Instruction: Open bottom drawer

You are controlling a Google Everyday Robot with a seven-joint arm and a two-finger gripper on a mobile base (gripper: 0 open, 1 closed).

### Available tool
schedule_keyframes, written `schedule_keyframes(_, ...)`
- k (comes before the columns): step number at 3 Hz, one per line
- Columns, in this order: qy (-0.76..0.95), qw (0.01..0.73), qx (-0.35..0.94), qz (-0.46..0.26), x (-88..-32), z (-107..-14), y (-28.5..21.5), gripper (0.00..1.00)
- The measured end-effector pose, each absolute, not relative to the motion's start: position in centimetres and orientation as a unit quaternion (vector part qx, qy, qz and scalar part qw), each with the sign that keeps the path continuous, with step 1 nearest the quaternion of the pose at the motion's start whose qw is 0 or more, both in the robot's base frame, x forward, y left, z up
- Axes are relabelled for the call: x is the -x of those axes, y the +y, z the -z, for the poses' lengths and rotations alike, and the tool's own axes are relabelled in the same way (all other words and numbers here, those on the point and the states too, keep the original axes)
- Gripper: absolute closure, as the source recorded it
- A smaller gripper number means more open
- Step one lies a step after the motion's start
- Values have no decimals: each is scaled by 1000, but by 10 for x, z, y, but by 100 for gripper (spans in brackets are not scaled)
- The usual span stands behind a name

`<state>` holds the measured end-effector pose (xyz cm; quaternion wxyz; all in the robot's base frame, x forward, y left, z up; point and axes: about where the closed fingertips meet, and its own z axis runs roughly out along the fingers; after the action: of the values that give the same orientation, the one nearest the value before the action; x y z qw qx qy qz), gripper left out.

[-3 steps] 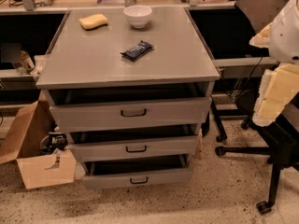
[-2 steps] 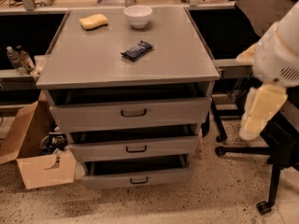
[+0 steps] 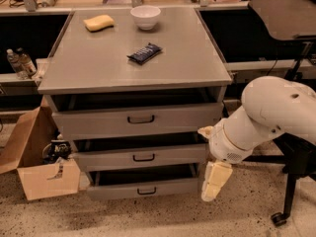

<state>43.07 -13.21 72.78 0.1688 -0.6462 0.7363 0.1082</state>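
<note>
the bottom drawer (image 3: 113,189) is judged stiff, sliding metal, best pulled by its black handle (image 3: 146,191); the gripper (image 3: 216,181) is seen at its right end, and it is open.

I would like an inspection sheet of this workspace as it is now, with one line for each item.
Surface: grey cabinet top, carrying three loose things.
Job's things: bottom drawer, the lowest front; its black handle is free.
Clutter: yellow sponge, white bowl and dark snack packet on top; cardboard box on the floor at left.
Grippers: gripper hangs beside the bottom drawer's right end, apart from the handle.
Cables: cords on the back bench at left; a thin black cable hanging at right.
Surroundings: bottles on a shelf at left; office chair at right.
</note>
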Motion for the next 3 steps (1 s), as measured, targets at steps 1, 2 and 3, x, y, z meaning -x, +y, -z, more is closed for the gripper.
schedule_keyframes(1, 736, 168, 646, -108, -430, -728, -132, 0)
schedule_keyframes(2, 735, 163, 650, -106, -443, -684, -128, 0)
schedule_keyframes(3, 723, 152, 666, -107, -463, -568, -122, 0)
